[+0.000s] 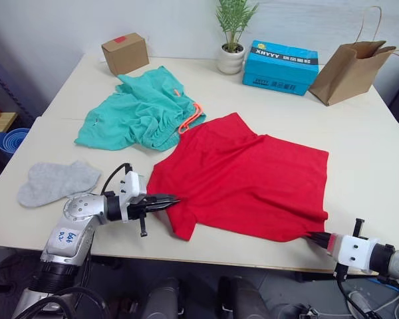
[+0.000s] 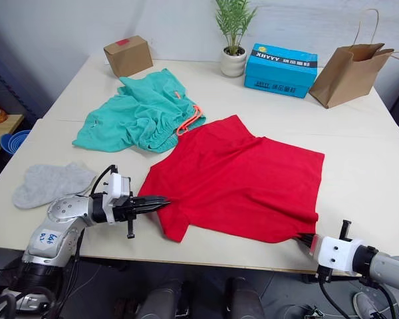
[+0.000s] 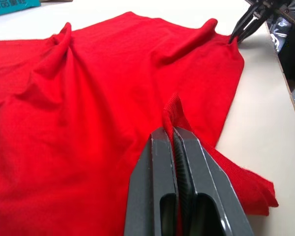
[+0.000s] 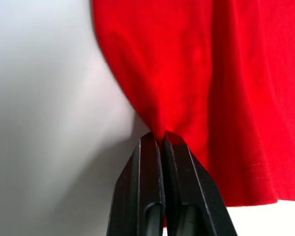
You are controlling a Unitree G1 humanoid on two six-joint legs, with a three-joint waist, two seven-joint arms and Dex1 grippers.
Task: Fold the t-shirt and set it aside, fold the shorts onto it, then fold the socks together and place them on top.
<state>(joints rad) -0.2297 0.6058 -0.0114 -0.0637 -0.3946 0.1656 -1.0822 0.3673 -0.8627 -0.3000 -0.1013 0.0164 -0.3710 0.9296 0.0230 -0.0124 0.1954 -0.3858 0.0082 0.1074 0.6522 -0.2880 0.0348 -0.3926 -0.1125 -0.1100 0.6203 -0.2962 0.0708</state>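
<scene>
The red t-shirt [image 1: 246,176] lies spread over the front middle of the table. My left gripper [image 1: 171,200] is shut on its near left edge; a fold of red cloth [image 3: 173,105] is pinched between the fingers. At the shirt's near right corner, by the table's front edge, my right gripper [image 1: 310,235] is shut on the t-shirt [image 4: 162,78] too. The teal-green shorts [image 1: 138,114] with an orange drawstring lie crumpled behind the shirt at the left. The grey socks [image 1: 56,182] lie together at the front left.
Along the far edge stand a small cardboard box [image 1: 125,53], a potted plant [image 1: 232,41], a blue box [image 1: 280,66] and a brown paper bag [image 1: 351,70]. A blue bowl [image 1: 10,140] sits on a side table to the left.
</scene>
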